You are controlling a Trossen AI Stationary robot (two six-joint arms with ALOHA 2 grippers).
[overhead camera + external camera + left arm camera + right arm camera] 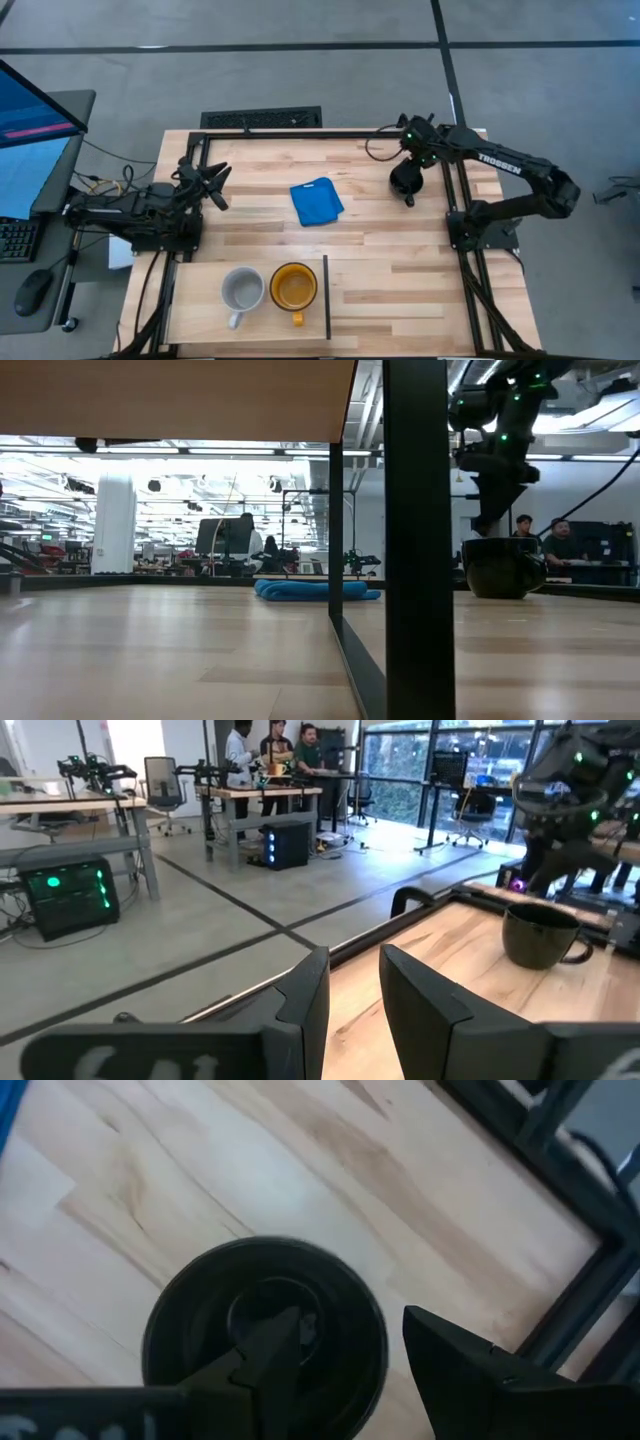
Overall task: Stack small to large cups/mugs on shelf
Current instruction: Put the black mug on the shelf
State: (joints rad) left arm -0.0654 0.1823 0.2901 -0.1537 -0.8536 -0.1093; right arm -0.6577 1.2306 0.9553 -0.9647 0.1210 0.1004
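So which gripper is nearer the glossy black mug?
Right. The right gripper hangs directly over the glossy black mug, one finger inside the rim, jaws open. The left gripper waits across the table, beyond the blue cloth.

black mug [404,180]: glossy black | grey mug [242,289]: light grey-white | yellow mug [293,287]: amber-yellow | cloth [316,201]: blue | shelf [205,300]: pale wood, dark divider [327,296] | table [380,250]: light planks, black frame | arms: dark
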